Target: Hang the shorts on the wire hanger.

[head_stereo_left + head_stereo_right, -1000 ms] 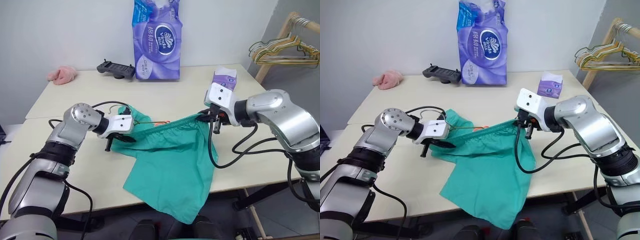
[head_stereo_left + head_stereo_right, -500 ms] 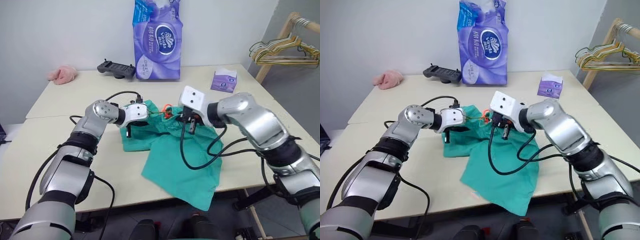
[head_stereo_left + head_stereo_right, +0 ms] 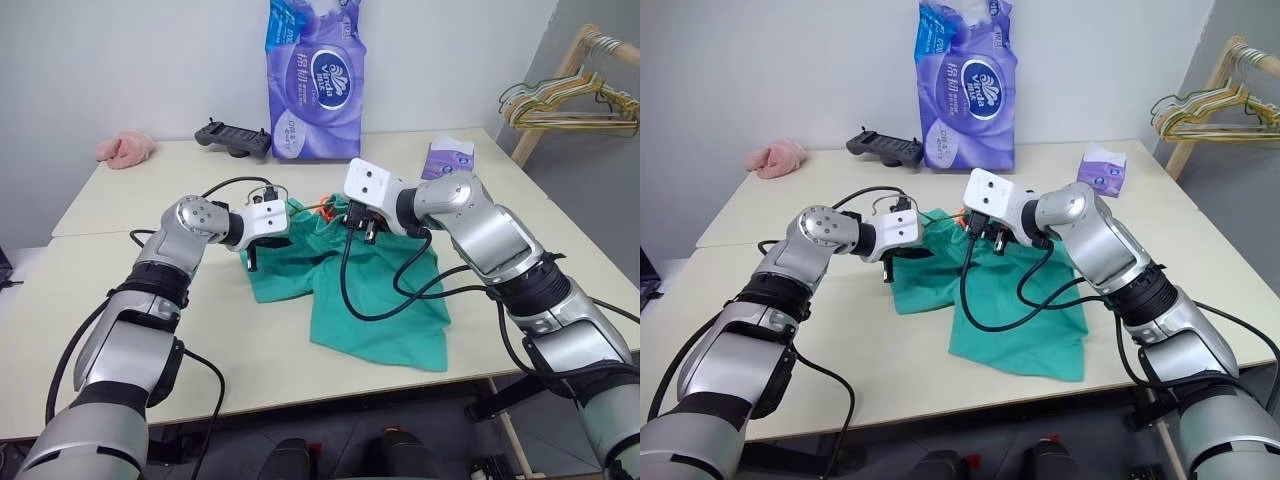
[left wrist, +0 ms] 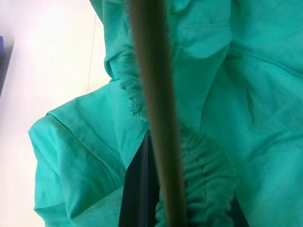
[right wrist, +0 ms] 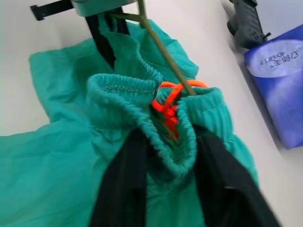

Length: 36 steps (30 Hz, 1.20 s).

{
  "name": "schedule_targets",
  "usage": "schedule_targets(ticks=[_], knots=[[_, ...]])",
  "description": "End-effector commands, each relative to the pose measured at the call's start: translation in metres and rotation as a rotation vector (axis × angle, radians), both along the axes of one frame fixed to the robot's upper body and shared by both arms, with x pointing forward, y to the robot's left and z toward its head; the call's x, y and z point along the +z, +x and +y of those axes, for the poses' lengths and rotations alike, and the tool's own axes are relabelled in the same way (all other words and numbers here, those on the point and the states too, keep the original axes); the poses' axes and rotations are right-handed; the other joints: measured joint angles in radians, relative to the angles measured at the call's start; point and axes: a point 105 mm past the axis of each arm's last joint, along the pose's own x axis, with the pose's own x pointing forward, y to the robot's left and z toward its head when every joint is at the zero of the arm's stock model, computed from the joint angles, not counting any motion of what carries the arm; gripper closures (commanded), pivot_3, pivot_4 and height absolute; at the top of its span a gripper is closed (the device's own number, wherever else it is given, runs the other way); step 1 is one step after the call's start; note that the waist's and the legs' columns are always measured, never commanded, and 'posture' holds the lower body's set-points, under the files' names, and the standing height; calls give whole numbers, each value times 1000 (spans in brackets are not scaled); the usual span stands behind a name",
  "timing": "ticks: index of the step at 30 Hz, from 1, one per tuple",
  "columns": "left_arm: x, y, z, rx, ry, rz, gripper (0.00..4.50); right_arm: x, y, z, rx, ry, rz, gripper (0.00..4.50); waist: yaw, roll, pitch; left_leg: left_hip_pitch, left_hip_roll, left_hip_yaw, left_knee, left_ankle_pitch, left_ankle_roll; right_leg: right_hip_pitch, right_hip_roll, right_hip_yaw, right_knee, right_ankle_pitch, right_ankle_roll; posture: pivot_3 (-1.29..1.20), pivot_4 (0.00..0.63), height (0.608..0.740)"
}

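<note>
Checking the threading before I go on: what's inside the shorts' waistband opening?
An orange drawstring and a stretch of the wire hanger running in. The hook end of the hanger is outside the shorts.

Most of the wire hanger (image 5: 163, 52) is buried in the bunched shorts (image 3: 375, 300), leaving one short stretch and the hook end bare.

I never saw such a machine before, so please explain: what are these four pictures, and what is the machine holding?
It is a humanoid robot with two arms. Two pictures come from its head, two from its wrists. The left gripper, shut, holds a thin wire hanger along with the teal shorts. The right gripper has its two black fingers on either side of the bunched waistband. On the table also lie a purple tissue pack, a small purple box, a black controller and a pink cloth.
</note>
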Motion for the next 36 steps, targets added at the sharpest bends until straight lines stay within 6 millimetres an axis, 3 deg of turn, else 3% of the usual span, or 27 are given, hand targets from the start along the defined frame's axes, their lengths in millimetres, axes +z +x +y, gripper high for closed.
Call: schedule_targets(ticks=[1, 2, 8, 12, 15, 20, 22, 24, 31, 36], knots=[[16, 1, -3, -22, -12, -55, 4500, 46, -9, 2, 42, 48, -119, 1694, 0, 0, 0, 0, 0, 0, 0, 0, 0, 0, 0, 0, 0, 0, 0, 53, 43, 740], [16, 1, -3, -21, -12, -55, 4500, 52, -12, 2, 48, 56, -118, 1360, 1, 0, 0, 0, 0, 0, 0, 0, 0, 0, 0, 0, 0, 0, 0, 53, 43, 740], [13, -1, -2, -24, -8, -45, 4500, 73, -20, -10, 48, 75, -121, 1360, 2, 0, 0, 0, 0, 0, 0, 0, 0, 0, 0, -1, 0, 0, 0, 46, 51, 740], [13, -1, -3, -24, -4, -46, 4500, 85, -20, -30, 6, 75, -124, 1360, 4, 0, 0, 0, 0, 0, 0, 0, 0, 0, 0, -1, 0, 0, 0, 41, 54, 740], [13, -1, -4, -27, -2, -48, 4500, 73, -11, -53, -35, 5, -104, 1360, 4, 0, 0, 0, -1, 0, 0, 0, 0, 0, 0, 0, -1, 0, 0, 39, 54, 740], [14, 0, -5, -31, 0, -51, 4500, 54, -5, -76, -49, -81, -68, 1360, 3, 0, 0, 0, -1, 0, 0, 0, 0, 1, 0, 0, -1, 0, 0, 43, 54, 740], [16, 0, -4, -32, 2, -54, 4500, 27, 2, -100, -63, -237, -64, 1360, 3, 0, 0, 0, -1, 0, 0, 0, 0, 0, 0, 0, -1, 0, 0, 45, 54, 740], [16, 0, -3, -32, 3, -55, 4500, 13, 5, -109, -58, -314, -65, 1360, 3, 0, 0, 0, 0, 0, 0, 0, 0, 1, 0, 0, -2, 0, 0, 47, 54, 740], [16, -1, -5, -38, 4, -56, 4500, -7, 20, -76, 20, -376, -124, 1360, -13, 0, 0, 1, 2, 2, -1, 0, 0, 0, 2, 1, 0, 0, 0, 56, 51, 740], [17, -3, -5, -39, 2, -55, 4500, 2, 30, -54, 48, -388, -193, 1360, -11, 0, 0, 1, 1, 1, -1, 0, 0, 0, 2, 0, -1, 0, 0, 72, 52, 740]])
